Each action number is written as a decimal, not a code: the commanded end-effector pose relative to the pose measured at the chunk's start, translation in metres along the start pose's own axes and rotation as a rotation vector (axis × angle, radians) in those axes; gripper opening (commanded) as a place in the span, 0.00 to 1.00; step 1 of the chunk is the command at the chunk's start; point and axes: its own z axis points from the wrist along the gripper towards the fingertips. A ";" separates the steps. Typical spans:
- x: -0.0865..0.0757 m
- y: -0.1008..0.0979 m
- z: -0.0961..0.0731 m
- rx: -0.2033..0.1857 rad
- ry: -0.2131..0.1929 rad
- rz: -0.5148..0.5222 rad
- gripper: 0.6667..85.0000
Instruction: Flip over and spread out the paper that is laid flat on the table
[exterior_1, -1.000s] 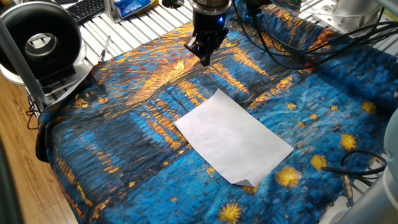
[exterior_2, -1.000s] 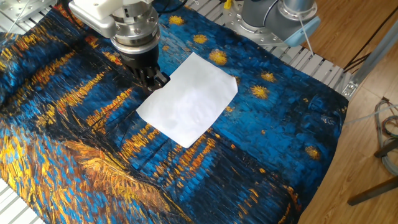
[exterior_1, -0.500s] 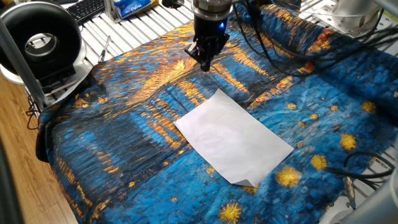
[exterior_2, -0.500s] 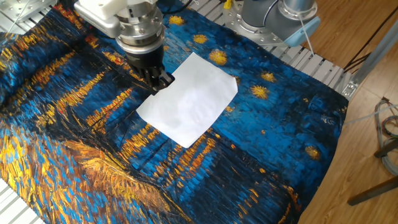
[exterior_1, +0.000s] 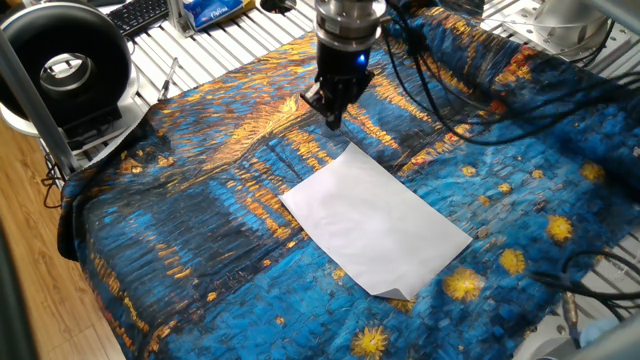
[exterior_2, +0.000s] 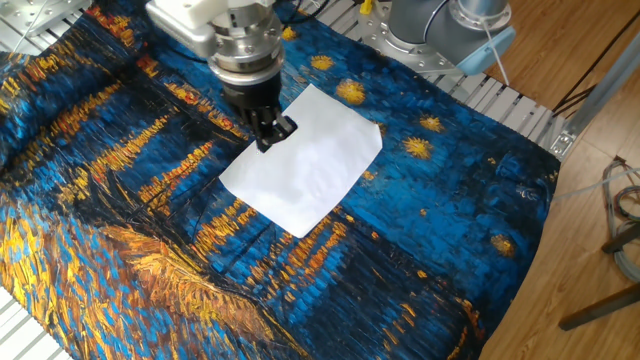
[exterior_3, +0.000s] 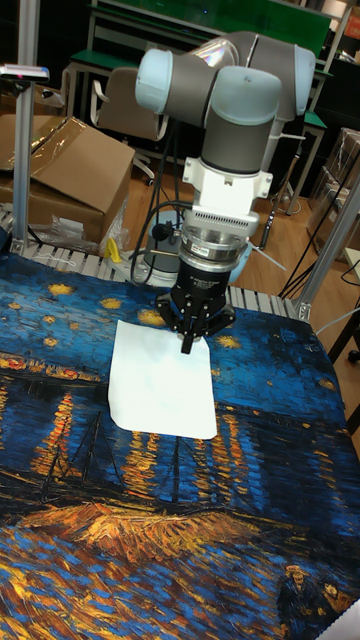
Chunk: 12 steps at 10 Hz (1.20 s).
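Note:
The white paper (exterior_1: 375, 220) lies flat on the table (exterior_1: 190, 210), which is draped in blue-and-orange cloth; its near corner (exterior_1: 396, 293) curls up slightly. The same paper (exterior_2: 308, 162) (exterior_3: 160, 385) shows whole in the other two views. My gripper (exterior_1: 333, 122) hangs well above the sheet's far corner, pointing straight down. Its fingers are pressed together into one tip and hold nothing. In the other fixed view the gripper (exterior_2: 268, 140) stands over the sheet's long edge; in the tall view the gripper (exterior_3: 187, 347) sits over the sheet's upper right part.
A black round fan (exterior_1: 65, 65) and a keyboard (exterior_1: 140, 14) stand on the white slatted surface (exterior_1: 215, 45) at the back left. Black cables (exterior_1: 500, 90) trail across the cloth at right. The arm's base (exterior_2: 445, 30) stands beyond the table. A cardboard box (exterior_3: 60, 165) sits behind.
The gripper has slid sideways toward the paper, from beside its edge to over its corner, staying shut. The paper has not moved.

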 end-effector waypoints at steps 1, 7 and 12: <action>0.018 0.012 0.002 -0.035 0.011 0.009 0.00; 0.019 0.008 0.013 0.030 -0.072 -0.009 0.00; 0.030 0.004 0.012 0.050 -0.081 -0.033 0.00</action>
